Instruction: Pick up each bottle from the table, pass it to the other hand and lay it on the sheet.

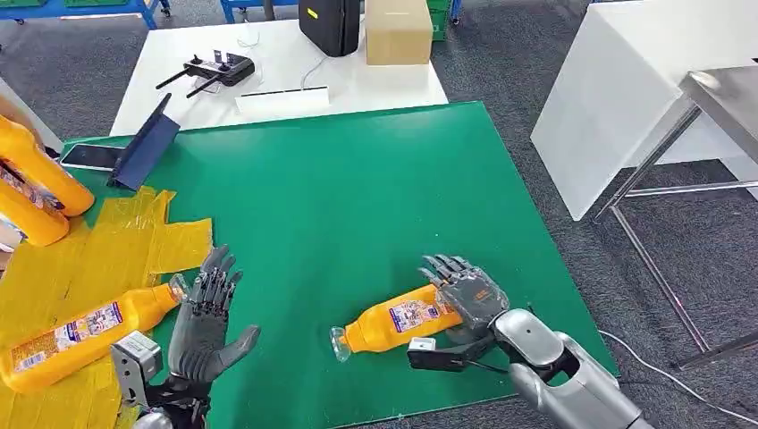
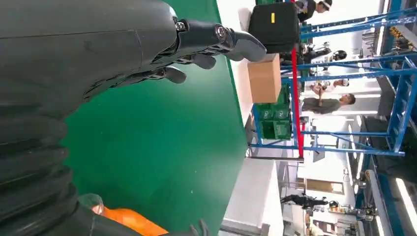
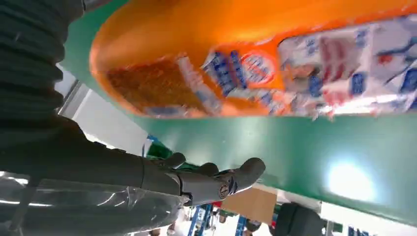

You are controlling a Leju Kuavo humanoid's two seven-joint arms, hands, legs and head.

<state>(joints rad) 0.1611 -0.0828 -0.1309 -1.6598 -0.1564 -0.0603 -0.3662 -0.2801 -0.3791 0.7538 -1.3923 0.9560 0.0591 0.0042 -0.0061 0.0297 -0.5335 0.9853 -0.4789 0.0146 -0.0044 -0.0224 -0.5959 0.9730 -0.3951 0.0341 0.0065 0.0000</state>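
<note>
An orange bottle (image 1: 398,322) with a clear cap lies on its side on the green table (image 1: 357,197), cap toward my left. My right hand (image 1: 465,290) sits at its base with fingers stretched out and not wrapped around it; in the right wrist view the bottle (image 3: 246,64) lies beside the straight fingers (image 3: 211,179). Another orange bottle (image 1: 85,335) lies on the yellow sheet (image 1: 134,237) at the left. My left hand (image 1: 206,313) is open with its fingers spread, just right of that bottle's cap. The left wrist view shows its fingers (image 2: 196,44) over the green surface.
Two more orange bottles (image 1: 36,183) are at the far left edge. A phone (image 1: 88,156) and a blue stand (image 1: 147,143) rest at the table's back left. Behind, a white table carries a controller (image 1: 214,70), a black case (image 1: 331,25) and a cardboard box (image 1: 398,31). A metal table (image 1: 715,116) stands at the right.
</note>
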